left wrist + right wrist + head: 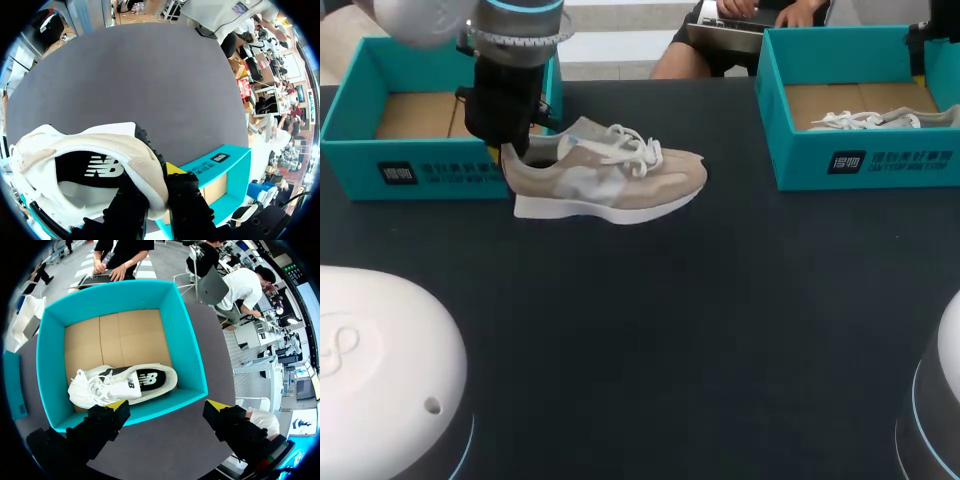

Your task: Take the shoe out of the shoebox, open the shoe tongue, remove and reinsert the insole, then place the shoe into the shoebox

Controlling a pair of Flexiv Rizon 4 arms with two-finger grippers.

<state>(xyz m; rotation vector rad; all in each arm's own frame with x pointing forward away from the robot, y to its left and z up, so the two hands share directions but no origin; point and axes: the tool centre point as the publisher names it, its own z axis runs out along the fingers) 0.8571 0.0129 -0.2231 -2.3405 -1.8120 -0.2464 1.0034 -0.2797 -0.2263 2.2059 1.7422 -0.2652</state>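
At the far left the left shoebox [350,160] stands open on the table, teal outside with bare brown cardboard on its floor. My left arm comes down right in front of its near right corner, so the arm's dark wrist and the shoe's heel cover that corner in the head view. Farther right, well apart across the table, the right shoebox [795,160] holds a second shoe [865,120], white and grey, standing upright on the cardboard. The table [700,320] is a plain dark surface. The white arm bases fill its near corners, one on the left [380,370] and one on the right [945,400]. The shoe [610,175], beige with white laces and a white sole, is held upright above the table just beside the left shoebox, with its toe pointing right. The left gripper [156,177] pinches the heel collar, one finger inside the opening and the yellow-tipped one against the outer back of the heel. The right gripper [167,407] hangs above the near wall of the right shoebox, its fingers [107,422] spread wide and touching nothing, the second shoe ahead of them inside the box
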